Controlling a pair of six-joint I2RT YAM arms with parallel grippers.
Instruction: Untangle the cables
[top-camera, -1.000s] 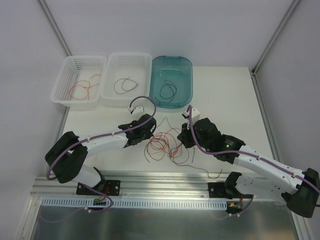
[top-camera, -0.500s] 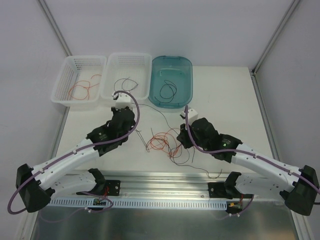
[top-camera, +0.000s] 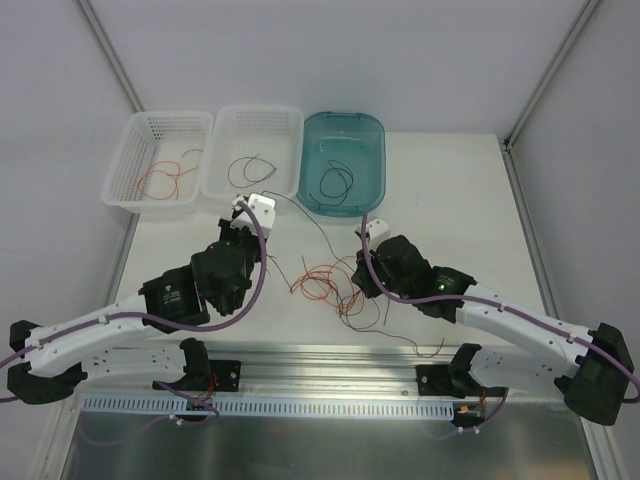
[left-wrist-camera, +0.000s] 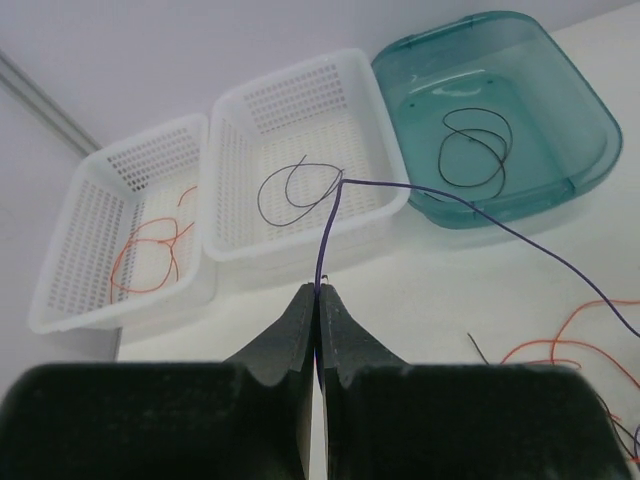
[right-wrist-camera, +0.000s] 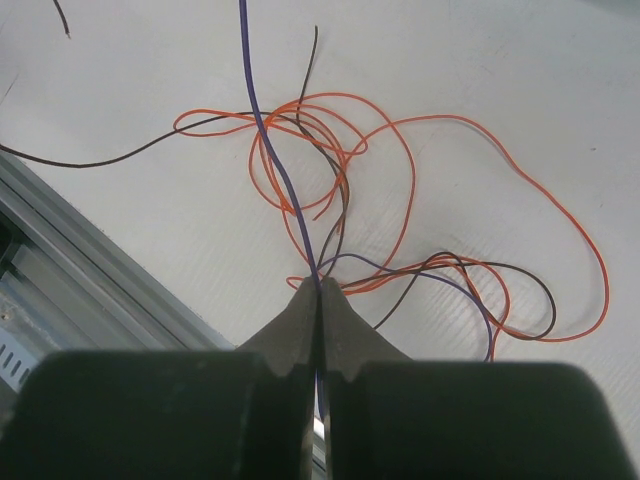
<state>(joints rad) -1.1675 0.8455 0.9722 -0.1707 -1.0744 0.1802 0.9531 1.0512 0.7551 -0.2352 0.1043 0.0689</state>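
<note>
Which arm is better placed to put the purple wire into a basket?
Left, probably. The left gripper pinches the purple wire right beside the middle basket; the right gripper holds it down in the tangle, farther away.

Slack purple wire (right-wrist-camera: 258, 120) bars the middle; 3 bins (top-camera: 255, 110) line the back.

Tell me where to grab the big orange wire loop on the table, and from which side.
Probably its outer arc, where the orange wire lies alone on the bare table, clear of the brown wire and the purple wire. Come straight down from above, pinching across it.
</note>
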